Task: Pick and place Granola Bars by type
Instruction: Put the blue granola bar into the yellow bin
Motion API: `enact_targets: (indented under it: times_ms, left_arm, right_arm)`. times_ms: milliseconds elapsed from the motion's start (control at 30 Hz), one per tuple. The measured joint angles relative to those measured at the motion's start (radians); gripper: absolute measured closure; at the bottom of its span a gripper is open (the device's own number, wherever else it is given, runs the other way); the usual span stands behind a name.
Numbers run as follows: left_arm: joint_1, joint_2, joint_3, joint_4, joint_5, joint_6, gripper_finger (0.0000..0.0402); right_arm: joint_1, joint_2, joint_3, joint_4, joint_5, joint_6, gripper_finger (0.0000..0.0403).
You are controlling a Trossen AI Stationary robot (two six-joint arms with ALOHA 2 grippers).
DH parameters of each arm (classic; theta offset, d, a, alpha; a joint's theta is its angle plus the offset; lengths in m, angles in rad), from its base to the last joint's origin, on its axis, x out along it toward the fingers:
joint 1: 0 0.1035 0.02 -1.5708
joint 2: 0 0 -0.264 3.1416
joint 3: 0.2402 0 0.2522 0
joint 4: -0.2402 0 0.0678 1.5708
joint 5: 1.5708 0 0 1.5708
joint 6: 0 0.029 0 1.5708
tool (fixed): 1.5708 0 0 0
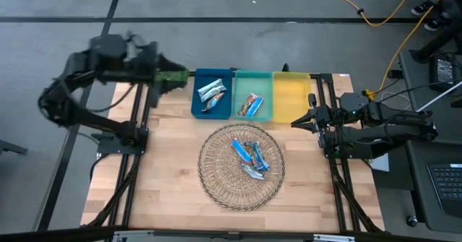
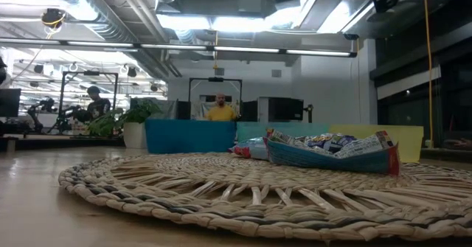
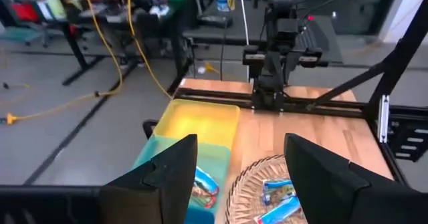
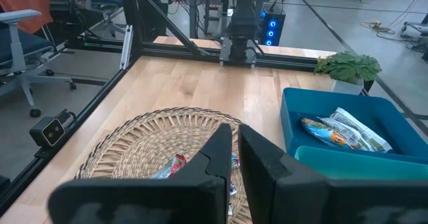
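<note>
Woven wicker, round and flat, my mat (image 1: 216, 180) holds crinkly foil Granola Bars (image 1: 250, 157); others lie in plastic bins (image 1: 251, 97). My left gripper (image 1: 189, 74) gapes empty, my right gripper (image 1: 297, 123) is pinched closed, empty.

Pale wood table (image 1: 166, 184), tan woven mat (image 1: 216, 177) with radiating spokes, bright blue bars (image 1: 250, 157) on it, dark blue bin (image 1: 196, 105) with silver-white wrappers, teal bin (image 1: 268, 97) with orange-brown and blue bar, yellow bin (image 1: 291, 97), green plant (image 4: 348, 66), black arms.
</note>
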Motion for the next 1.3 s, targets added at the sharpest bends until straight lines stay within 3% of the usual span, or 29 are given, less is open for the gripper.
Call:
enact_targets:
  times_ms: [167,367,500,700,833,1000,1133,1300]
  left_arm:
    - [0.0,-0.278,-0.379,0.256,0.014,-0.025,0.0186]
    - [0.0,-0.632,-0.852,0.592,-0.016,-0.162,0.0186]
    - [0.0,-0.856,-1.127,0.747,-0.053,-0.253,0.0186]
    - [0.0,-1.116,-1.496,1.07,-0.091,-0.271,0.0186]
    - [0.0,-1.1,-1.636,1.294,-0.065,-0.28,0.0186]
    - [-0.001,-1.109,-1.778,1.484,-0.14,-0.256,0.0186]
    - [-0.006,-1.113,-1.783,1.413,-0.15,-0.253,0.0186]
    - [-0.055,-1.114,-1.783,1.169,-0.014,-0.344,0.0186]
  right_arm:
    - [0.0,0.0,0.0,0.0,0.0,0.0,0.037]
    - [0.0,0.0,0.0,0.0,0.0,0.0,0.037]
    - [0.0,0.0,0.0,0.0,0.0,0.0,0.037]
    - [0.0,0.0,0.0,0.0,0.0,0.0,0.037]
    - [0.0,0.0,0.0,0.0,0.0,0.0,0.037]
    - [0.0,0.0,0.0,0.0,0.0,0.0,0.037]
    - [0.0,0.0,0.0,0.0,0.0,0.0,0.037]
    - [0.0,0.0,0.0,0.001,0.0,0.0,0.037]
